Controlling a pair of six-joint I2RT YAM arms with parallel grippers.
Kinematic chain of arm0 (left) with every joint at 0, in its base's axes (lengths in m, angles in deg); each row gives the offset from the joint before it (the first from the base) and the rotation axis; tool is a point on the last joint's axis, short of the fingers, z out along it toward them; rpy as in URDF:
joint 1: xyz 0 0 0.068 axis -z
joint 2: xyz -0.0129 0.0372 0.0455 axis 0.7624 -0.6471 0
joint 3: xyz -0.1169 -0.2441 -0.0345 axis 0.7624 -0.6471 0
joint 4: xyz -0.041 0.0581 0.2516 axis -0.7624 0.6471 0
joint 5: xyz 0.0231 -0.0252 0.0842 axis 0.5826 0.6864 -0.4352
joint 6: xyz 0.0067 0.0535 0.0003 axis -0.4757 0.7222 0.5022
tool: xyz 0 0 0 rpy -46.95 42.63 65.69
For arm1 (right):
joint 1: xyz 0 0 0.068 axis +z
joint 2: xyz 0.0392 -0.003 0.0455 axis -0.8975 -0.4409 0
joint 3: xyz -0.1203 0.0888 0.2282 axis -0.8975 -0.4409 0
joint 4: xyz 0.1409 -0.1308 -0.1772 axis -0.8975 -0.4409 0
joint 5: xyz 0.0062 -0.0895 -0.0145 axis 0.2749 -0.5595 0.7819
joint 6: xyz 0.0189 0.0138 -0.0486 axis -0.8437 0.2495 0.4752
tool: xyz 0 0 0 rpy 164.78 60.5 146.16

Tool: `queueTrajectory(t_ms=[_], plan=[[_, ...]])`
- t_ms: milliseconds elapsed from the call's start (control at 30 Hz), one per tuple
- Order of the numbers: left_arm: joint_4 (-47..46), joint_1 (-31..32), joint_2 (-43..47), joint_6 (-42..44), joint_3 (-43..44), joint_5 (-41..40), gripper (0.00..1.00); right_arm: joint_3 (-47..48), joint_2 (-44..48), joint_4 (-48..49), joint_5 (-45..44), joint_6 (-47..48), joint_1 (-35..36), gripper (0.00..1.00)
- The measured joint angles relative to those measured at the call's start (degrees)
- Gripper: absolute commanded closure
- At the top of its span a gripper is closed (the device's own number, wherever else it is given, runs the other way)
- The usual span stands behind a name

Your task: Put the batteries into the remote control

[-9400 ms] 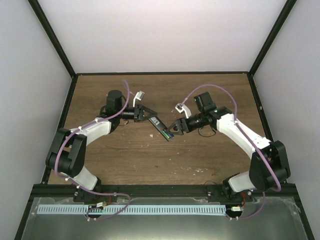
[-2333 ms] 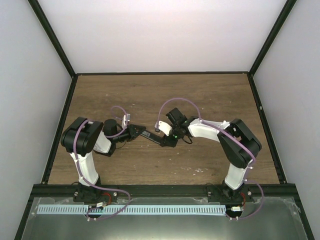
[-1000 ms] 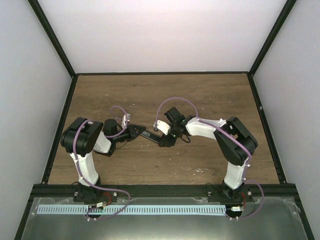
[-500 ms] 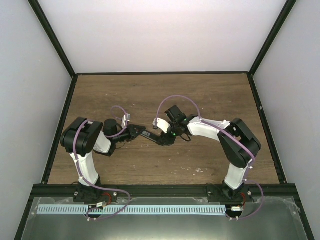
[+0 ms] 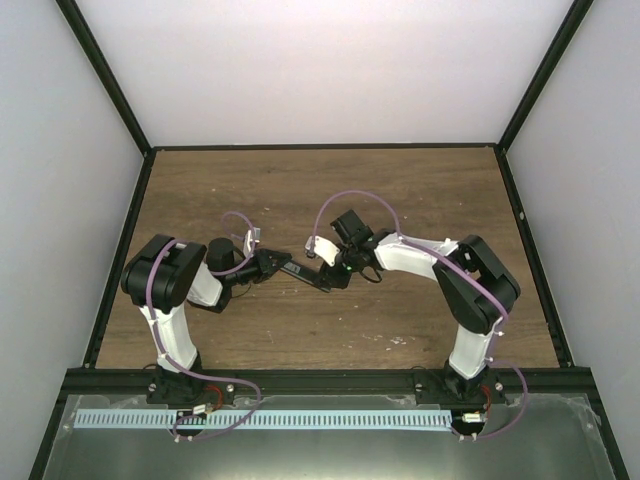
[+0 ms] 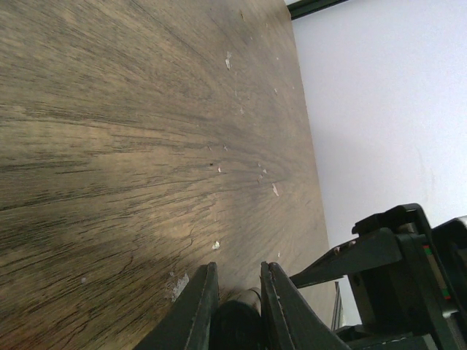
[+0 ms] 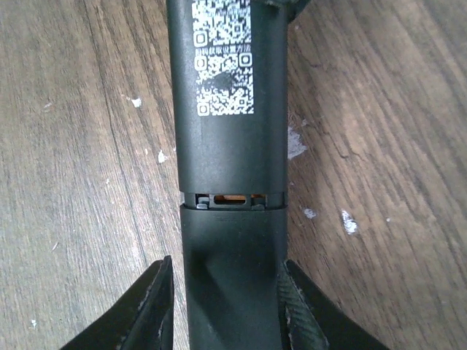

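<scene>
Right wrist view: the remote control (image 7: pixel 226 131) shows us its back, QR sticker up, over the wooden table (image 7: pixel 66 146) — the right gripper (image 7: pixel 227 268) straddles its near end narrowly, and we cannot tell whether it grips. The left gripper (image 6: pixel 238 271) is clamped tight on the far end.

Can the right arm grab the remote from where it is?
Probably yes: the right end effector straddles the remote control on both sides, nothing in between. Whether it grips is unclear.
</scene>
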Motion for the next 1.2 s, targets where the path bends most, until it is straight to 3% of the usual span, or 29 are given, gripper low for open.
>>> queueTrajectory(t_ms=[333, 1200], plan=[[0.57, -0.04, 0.00, 0.17, 0.11, 0.07, 1.00, 0.70, -2.62, 0.63, 1.64, -0.15, -0.50, 0.75], [2.93, -0.85, 0.92, 1.38, 0.11, -0.37, 1.00, 4.35, -6.21, 0.11, 4.90, -1.75, -1.11, 0.76]])
